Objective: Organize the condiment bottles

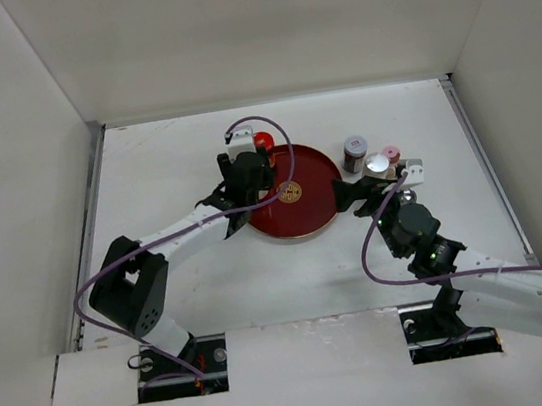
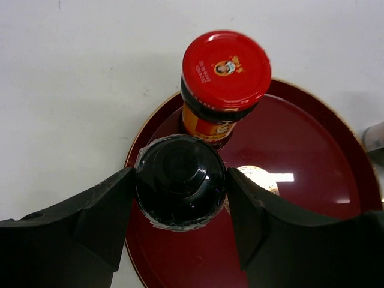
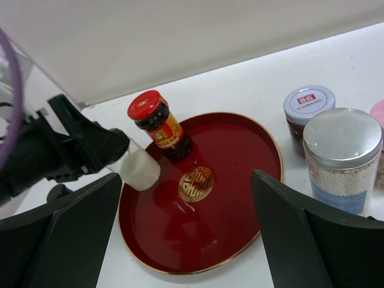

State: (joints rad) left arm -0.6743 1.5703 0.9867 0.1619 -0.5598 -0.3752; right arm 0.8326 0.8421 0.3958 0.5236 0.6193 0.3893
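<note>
White table [image 1: 172, 146] walled in white [image 1: 257, 33], round red tray [image 1: 309, 171] mid-table. Clamped in the left end effector [image 2: 180, 201] at the tray's rim: black-capped white-filled bottle [image 2: 179, 173], with red-lidded dark jar [image 2: 225, 69] just beyond, on the tray. Right end effector [image 3: 186, 192] spread wide facing the tray; to its right, grey-lidded jar [image 3: 309, 103] and blue-banded jar [image 3: 342, 141].

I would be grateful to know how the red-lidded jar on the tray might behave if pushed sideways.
The red-lidded jar looks taller than it is wide, so a push near the lid would probably tip it. The red tray under it is glossy, so a low push may slide it instead.
</note>
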